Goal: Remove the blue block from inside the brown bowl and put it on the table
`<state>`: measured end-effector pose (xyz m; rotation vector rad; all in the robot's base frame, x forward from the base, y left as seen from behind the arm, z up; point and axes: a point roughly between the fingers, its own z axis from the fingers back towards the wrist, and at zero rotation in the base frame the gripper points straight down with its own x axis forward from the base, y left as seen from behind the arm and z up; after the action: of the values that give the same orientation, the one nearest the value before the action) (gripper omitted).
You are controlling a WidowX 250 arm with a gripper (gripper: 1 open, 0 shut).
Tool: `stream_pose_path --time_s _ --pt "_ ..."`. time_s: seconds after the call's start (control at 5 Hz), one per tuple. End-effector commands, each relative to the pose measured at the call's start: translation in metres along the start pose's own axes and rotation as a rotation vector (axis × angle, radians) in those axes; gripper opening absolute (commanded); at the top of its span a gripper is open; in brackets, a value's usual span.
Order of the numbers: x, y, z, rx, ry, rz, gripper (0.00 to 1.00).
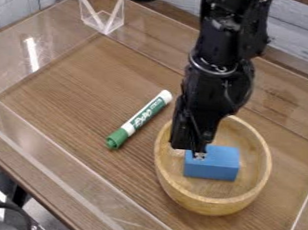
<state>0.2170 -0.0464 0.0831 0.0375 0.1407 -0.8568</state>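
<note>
While blue block (pixel 213 163) sits in brown bowl (pixel 248 198), tool (pixel 190 148) pressed tog., reach stage; next: prob. spread, straddle blk., grip.

- The black arm (pixel 226 48) is running out of the picture at one o'clock, its upper part being cut off.
- The gripper (pixel 191 148) is hiding part of the brown bowl's (pixel 191 198) rim toward eleven o'clock.
- A dark object (pixel 5 216) at seven o'clock is being cut by the edge.
- The marker's (pixel 141 119) finer lettering is showing too small to read.
</note>
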Motion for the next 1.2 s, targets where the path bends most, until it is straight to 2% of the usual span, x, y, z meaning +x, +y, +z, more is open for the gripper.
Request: stream_pose_path --time_s 0.0,0.2,0.4,1.0 --pt "0.007 0.006 0.021 0.055 -0.070 -0.008 0.00" --pt "0.007 0.006 0.022 0.058 -0.073 -0.013 0.00" --pt "0.009 0.005 0.019 0.061 -0.077 -0.023 1.00" --pt "0.014 0.003 0.009 0.068 -0.094 -0.050 1.00"
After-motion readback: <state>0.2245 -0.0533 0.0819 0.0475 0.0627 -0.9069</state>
